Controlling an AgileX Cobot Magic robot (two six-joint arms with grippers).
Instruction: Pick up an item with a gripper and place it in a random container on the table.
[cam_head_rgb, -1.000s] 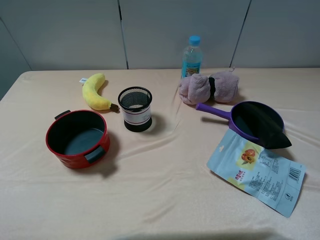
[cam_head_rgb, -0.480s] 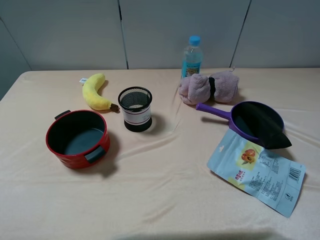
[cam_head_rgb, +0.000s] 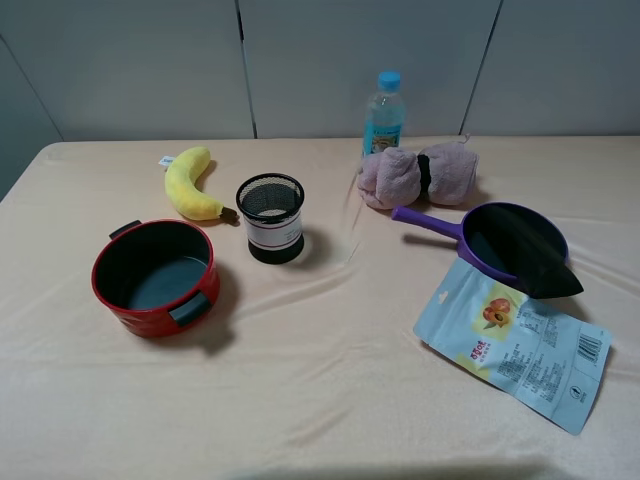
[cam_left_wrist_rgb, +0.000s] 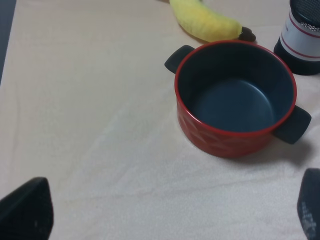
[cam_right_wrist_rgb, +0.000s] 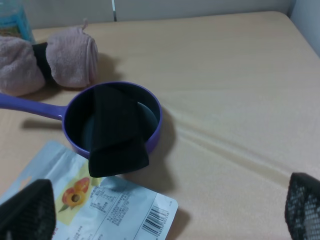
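While the black case (cam_right_wrist_rgb: 116, 131) already rests in the purple pan (cam_right_wrist_rgb: 155, 107), you can see it is not fully seated: one narrow end dips into the pan's dark bowl and the broad end juts out over the pan's rim on the side away from the handle, above the snack pouch (cam_right_wrist_rgb: 100, 205) lying just beside the pan. Its long axis runs across the bowl toward that pouch, so in the high view the case (cam_head_rgb: 535, 262) points out of the pan (cam_head_rgb: 480, 222) away from the pink towel roll (cam_head_rgb: 420, 173). The right gripper (cam_right_wrist_rgb: 160, 205) hangs back from the pan with its jaws spread wide and holding nothing, the case lying ahead between the two fingertips. Your right arm is clearly the nearer one; the left gripper (cam_left_wrist_rgb: 170, 210), jaws also apart and empty, looks down at the red pot (cam_left_wrist_rgb: 235, 97), well apart from the pan. The case is matte black, wedge-shaped and smooth, likely rigid. Judging from this, the placing looks done; the overhang could let it tip onto the worktop (cam_head_rgb: 330, 370).
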